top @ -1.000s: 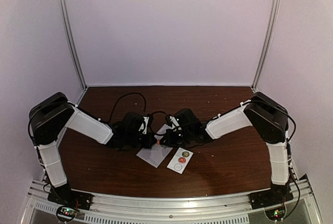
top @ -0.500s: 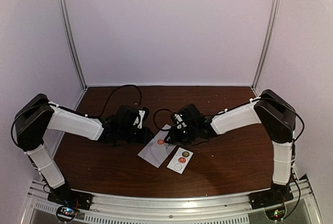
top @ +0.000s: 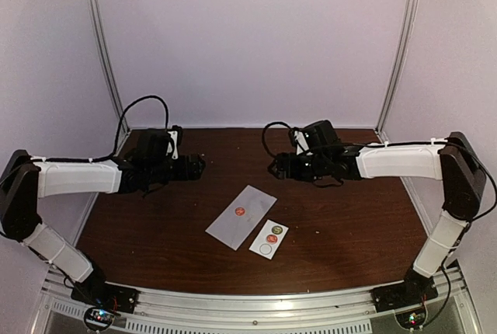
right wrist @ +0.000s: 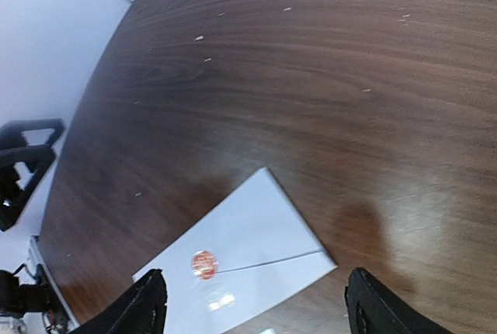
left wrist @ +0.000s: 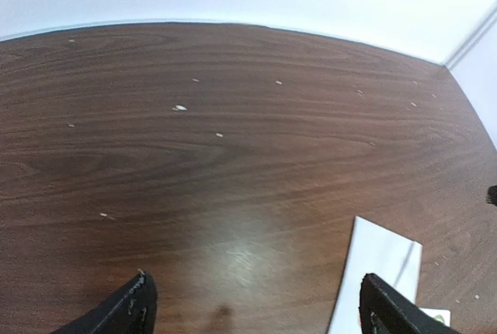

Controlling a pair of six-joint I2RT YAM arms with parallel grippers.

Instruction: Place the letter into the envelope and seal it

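Envelope lies flat on the table, flap down under a red sticker, just left of the strip; it looks thin, light and limp, likely to slide on the wood, so I would pinch a long edge, not the face; left gripper and right gripper hover well beyond the strip, apart from everything — jaws wide, empty.

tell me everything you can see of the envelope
The envelope is flat, pale grey paper, lying diagonally on the dark wooden table near its middle. Its flap is folded shut, with a round red sticker on the seam. A white sticker strip lies right by its near edge; whether they touch is unclear. Nothing holds it.
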